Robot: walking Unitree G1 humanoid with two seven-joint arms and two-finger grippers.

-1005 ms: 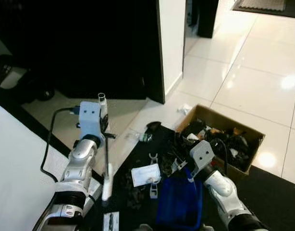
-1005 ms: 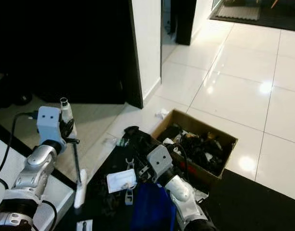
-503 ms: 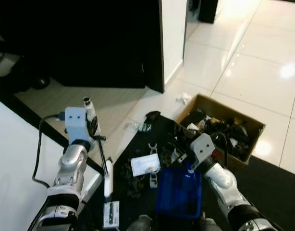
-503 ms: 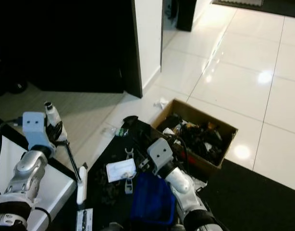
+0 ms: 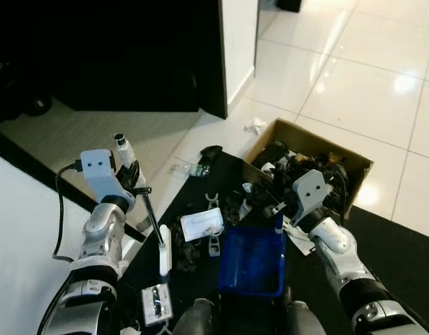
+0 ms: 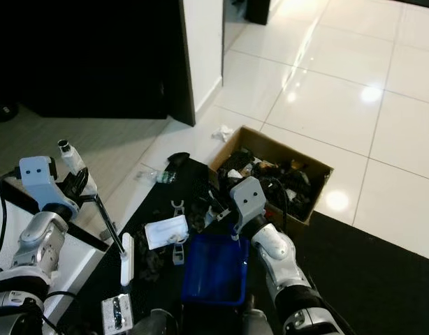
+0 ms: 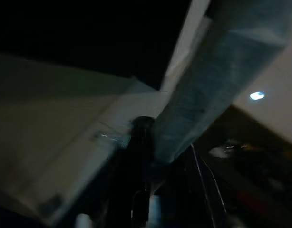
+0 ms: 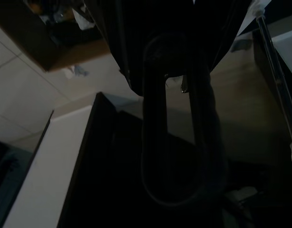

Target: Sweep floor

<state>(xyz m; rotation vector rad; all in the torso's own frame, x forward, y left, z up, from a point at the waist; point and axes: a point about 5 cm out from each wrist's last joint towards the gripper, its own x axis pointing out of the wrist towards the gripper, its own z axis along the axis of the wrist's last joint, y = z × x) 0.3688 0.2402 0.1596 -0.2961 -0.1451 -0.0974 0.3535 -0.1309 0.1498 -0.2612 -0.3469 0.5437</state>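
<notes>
My left gripper (image 5: 135,185) is shut on the thick pale handle of a small broom (image 5: 153,222). The broom's white head (image 5: 164,252) rests on the black mat left of the litter. My right gripper (image 5: 279,225) is shut on the handle of a blue dustpan (image 5: 253,262), which lies flat on the mat just below the litter. A white paper (image 5: 201,223), white clips (image 5: 213,202) and dark scraps (image 5: 237,206) lie between broom and dustpan. In the right wrist view the dustpan's dark handle loop (image 8: 177,118) sits close to the lens.
An open cardboard box (image 5: 316,135) full of dark clutter stands right behind the dustpan. A crumpled paper (image 5: 255,126) and a plastic bottle (image 5: 191,168) lie on the tiles. A white wall corner (image 5: 237,42) rises behind, and a white surface (image 5: 19,230) lies at the left.
The whole view has shifted as the camera moved. The broom head has come a little closer to the white paper. The dustpan keeps its place beside the litter.
</notes>
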